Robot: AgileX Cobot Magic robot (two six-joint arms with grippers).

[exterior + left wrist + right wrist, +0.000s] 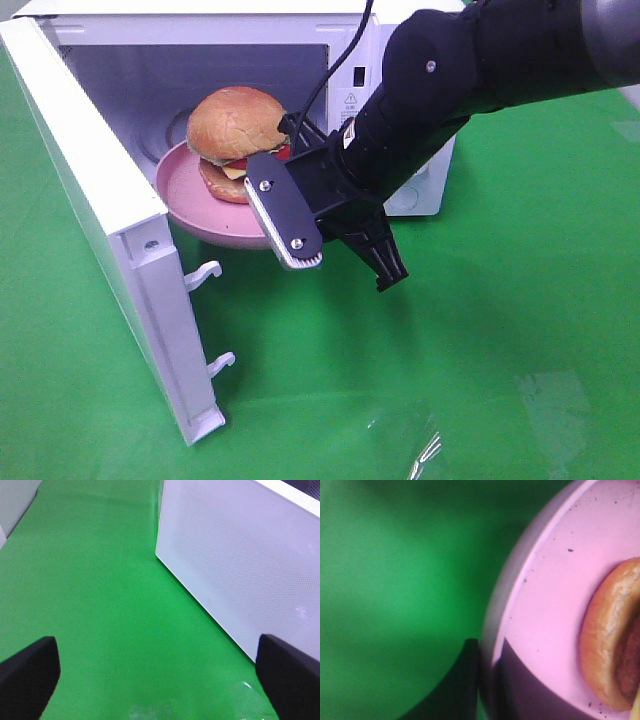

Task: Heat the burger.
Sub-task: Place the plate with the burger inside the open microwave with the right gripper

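Green cloth [480, 340] covers the whole bench. White microwave [130, 70] sits at the back, door [95, 190] swung wide open.

State of the right pincer [482, 682]: clamped on the rim of the pink plate [190, 195], with one dark finger [465, 680] tight against the rim's outer edge.

The burger [237, 125] sits on that plate, just past the right pincer's tips on the cavity side. Bun is on top, with red and yellow layers showing under it.

Plate is at the microwave mouth. Its far part is inside the cavity and the edge by the pincer sticks out over the cloth. Can't tell if it touches the oven floor.

On the other arm, the left pincer [160, 680] is spread wide and holds nothing, both fingers [30, 677] over bare cloth. Ahead of it and off to one side is the door's outer face, a dotted mesh panel, not touching.

Crinkled clear film [430, 450] lies on the cloth, well apart from the right pincer.
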